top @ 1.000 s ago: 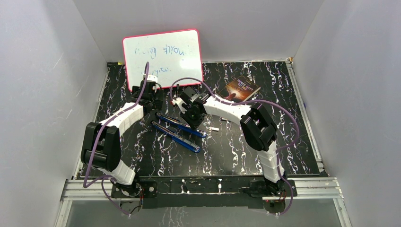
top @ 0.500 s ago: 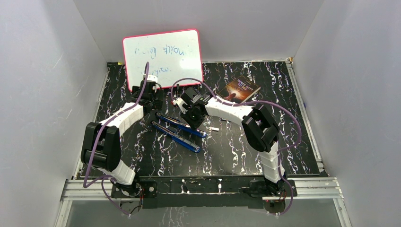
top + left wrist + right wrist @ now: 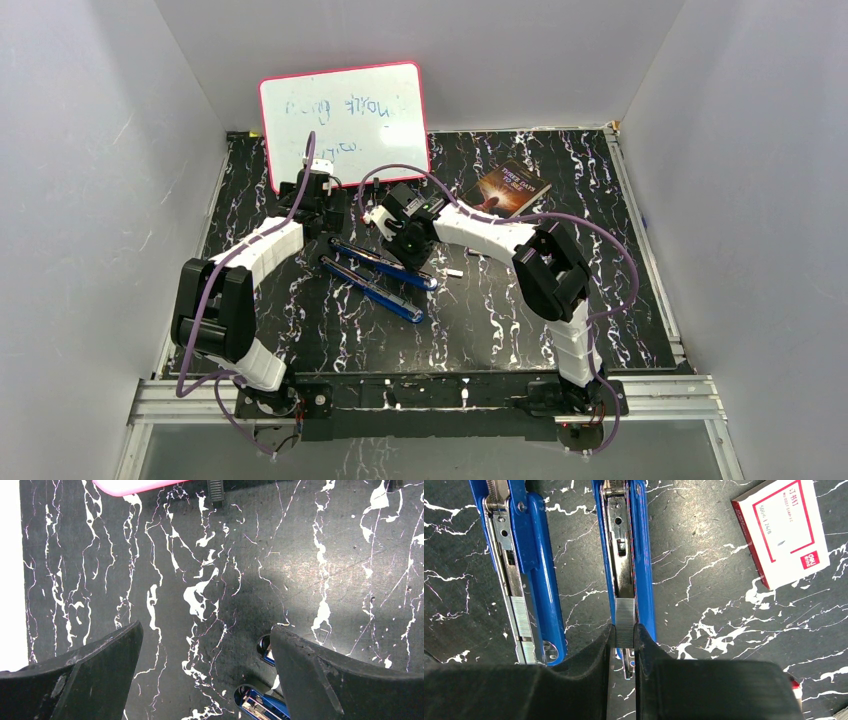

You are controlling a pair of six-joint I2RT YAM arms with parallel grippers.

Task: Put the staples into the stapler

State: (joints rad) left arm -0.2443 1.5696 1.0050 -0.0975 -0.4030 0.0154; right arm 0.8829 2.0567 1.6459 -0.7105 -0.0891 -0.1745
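Since a second ago only the right arm's elbow has crept a touch rightward. The left gripper [image 3: 205,630] hangs with its jaws wide apart and empty over the mat [image 3: 200,555], beside the left ends of the two staplers, which lie folded open. The right gripper [image 3: 625,629] is clamped on the staples [image 3: 625,614], the strip sitting over the magazine channel of the right-hand blue stapler. My judgement: keep the strip square to the rails, lower until it seats flat, then release — any skew and it rides up on the blue wall.

The table [image 3: 500,320] is carrying two opened staplers, one lying under the right fingers [image 3: 589,675], a box [image 3: 784,530] near them, and a book [image 3: 513,188] beyond.
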